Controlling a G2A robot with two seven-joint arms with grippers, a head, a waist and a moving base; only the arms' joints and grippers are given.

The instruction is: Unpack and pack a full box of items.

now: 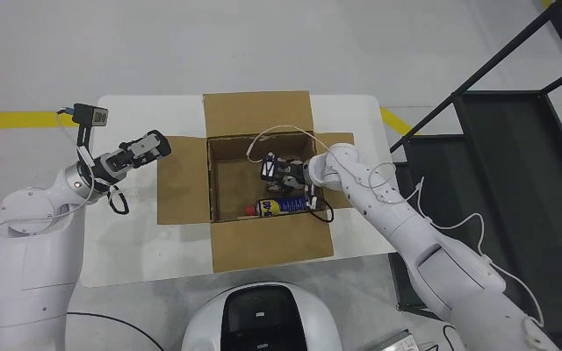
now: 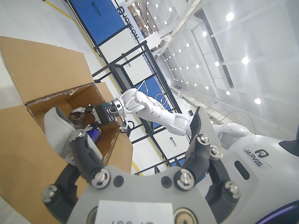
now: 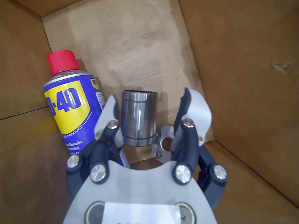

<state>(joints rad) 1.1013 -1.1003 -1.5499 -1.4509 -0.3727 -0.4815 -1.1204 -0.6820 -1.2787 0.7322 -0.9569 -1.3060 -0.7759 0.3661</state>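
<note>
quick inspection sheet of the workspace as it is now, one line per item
surface: white table, carrying the box
job's things: box open, flaps spread; can lies on its side by the box's near wall; plain metal sleeve and a separate flanged metal part beside it on the box floor
clutter: nothing seen
grippers: right gripper inside the box, open, one finger on either side of the sleeve; left gripper open, empty, above the table beside the box
cables: white cable loops above the box near the right gripper
surroundings: yellow floor line; dark metal steps beside the table
</note>
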